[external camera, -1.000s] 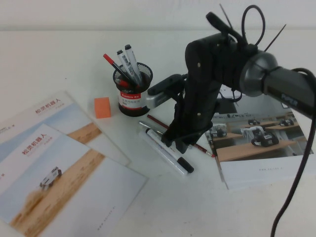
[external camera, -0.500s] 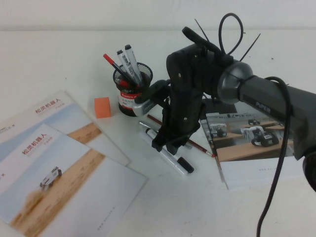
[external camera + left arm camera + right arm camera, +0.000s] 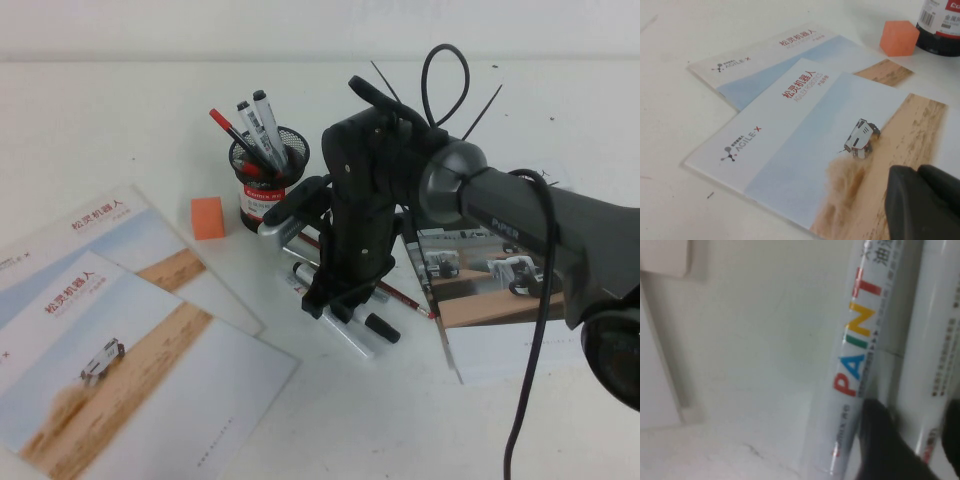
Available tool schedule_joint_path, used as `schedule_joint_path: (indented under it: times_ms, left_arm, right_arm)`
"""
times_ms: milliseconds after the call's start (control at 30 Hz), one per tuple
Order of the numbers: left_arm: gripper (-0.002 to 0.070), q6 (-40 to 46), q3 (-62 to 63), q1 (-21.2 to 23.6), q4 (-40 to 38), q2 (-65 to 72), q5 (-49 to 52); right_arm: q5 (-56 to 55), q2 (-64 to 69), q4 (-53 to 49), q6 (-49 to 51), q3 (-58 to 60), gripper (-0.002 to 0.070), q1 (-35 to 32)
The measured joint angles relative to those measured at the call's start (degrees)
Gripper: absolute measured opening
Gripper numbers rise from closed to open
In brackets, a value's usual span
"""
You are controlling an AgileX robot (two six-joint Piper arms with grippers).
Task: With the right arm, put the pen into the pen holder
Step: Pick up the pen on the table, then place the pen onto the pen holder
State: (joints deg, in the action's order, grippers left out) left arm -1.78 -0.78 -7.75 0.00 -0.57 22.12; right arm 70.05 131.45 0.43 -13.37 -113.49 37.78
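High view: lying flat near the table's middle, the pen (image 3: 352,325), black cap pointing toward four o'clock, at about five o'clock from the pen holder (image 3: 267,183) and well apart from it. Hovering directly over the barrel, the right gripper (image 3: 340,305), fingers spread to either side of the pen, not yet pinching it. Standing in the holder, several markers (image 3: 258,122). Sitting at nine o'clock from the holder, an orange block (image 3: 208,217); resting at seven o'clock, two booklets (image 3: 130,350).

Left wrist view: hanging above the booklets (image 3: 805,145), the left gripper (image 3: 922,202), only a dark tip showing; cannot tell its state. Showing far off, the orange block (image 3: 898,38).

Right wrist view: filling the frame, the pen (image 3: 935,360) beside a second white marker printed PAINT (image 3: 855,355), a dark fingertip (image 3: 885,445) sitting between them.
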Motion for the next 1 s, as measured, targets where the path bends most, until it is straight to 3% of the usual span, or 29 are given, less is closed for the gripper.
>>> schedule_joint_path:
  times_ms: [133, 267, 467, 600, 867, 1000]
  left_arm:
    - [-0.0001, 0.0, 0.0, 0.0, 0.0, 0.0, 0.0]
    - [-0.0001, 0.0, 0.0, 0.0, 0.0, 0.0, 0.0]
    - [-0.0001, 0.0, 0.0, 0.0, 0.0, 0.0, 0.0]
    - [-0.0001, 0.0, 0.0, 0.0, 0.0, 0.0, 0.0]
    - [-0.0001, 0.0, 0.0, 0.0, 0.0, 0.0, 0.0]
    - [-0.0001, 0.0, 0.0, 0.0, 0.0, 0.0, 0.0]
  right_arm:
    - [0.0, 0.1, 0.0, 0.0, 0.0, 0.023, 0.0]
    - [0.0, 0.0, 0.0, 0.0, 0.0, 0.0123, 0.0]
    - [-1.6, -4.9, 6.1, 0.5, 2.1, 0.0128, -0.1]
    - [-13.7, -13.4, 11.0, 0.4, 9.6, 0.0128, -0.5]
    - [-53.0, -28.3, 22.6, -10.2, 35.6, 0.0128, -0.4]
    - [-59.8, -29.4, 28.7, -18.9, 39.1, 0.0128, -0.1]
